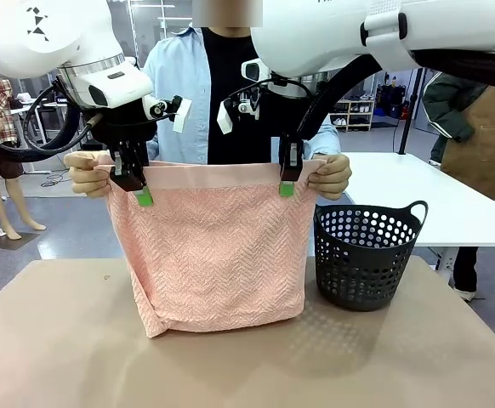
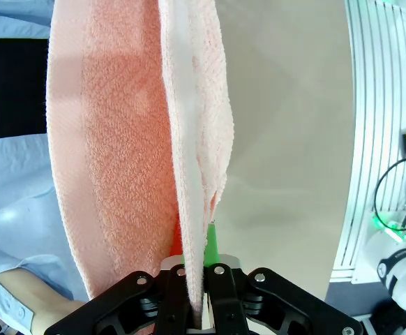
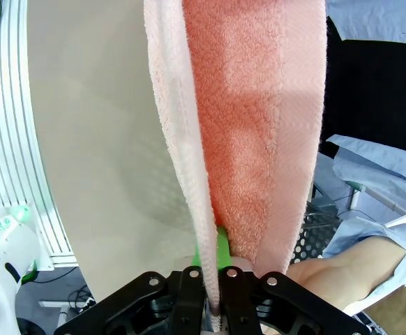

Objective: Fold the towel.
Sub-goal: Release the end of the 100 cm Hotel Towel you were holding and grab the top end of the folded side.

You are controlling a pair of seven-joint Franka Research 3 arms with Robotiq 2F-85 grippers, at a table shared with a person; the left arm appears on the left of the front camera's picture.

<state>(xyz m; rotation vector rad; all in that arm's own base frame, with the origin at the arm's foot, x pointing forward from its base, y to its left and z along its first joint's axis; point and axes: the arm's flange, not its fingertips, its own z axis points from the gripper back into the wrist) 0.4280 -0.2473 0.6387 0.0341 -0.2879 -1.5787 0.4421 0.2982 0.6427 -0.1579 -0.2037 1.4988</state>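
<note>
The salmon-pink herringbone towel [image 1: 213,251] hangs doubled above the table, its plain band along the top and its folded bottom resting on the tabletop. My left gripper [image 1: 140,189] is shut on the near layer's top edge toward the left corner, and my right gripper [image 1: 287,180] is shut on it toward the right corner. The person's hands [image 1: 84,172] pinch the far layer's two top corners. In the left wrist view the towel [image 2: 133,139] runs up from the shut gripper [image 2: 197,279]. The right wrist view shows the towel [image 3: 245,132] rising likewise from the gripper [image 3: 214,279].
A dark perforated basket [image 1: 368,255] stands on the table to the right of the towel. The brown tabletop [image 1: 247,357] stretches toward the front. A white table [image 1: 435,195] and another person stand at the far right.
</note>
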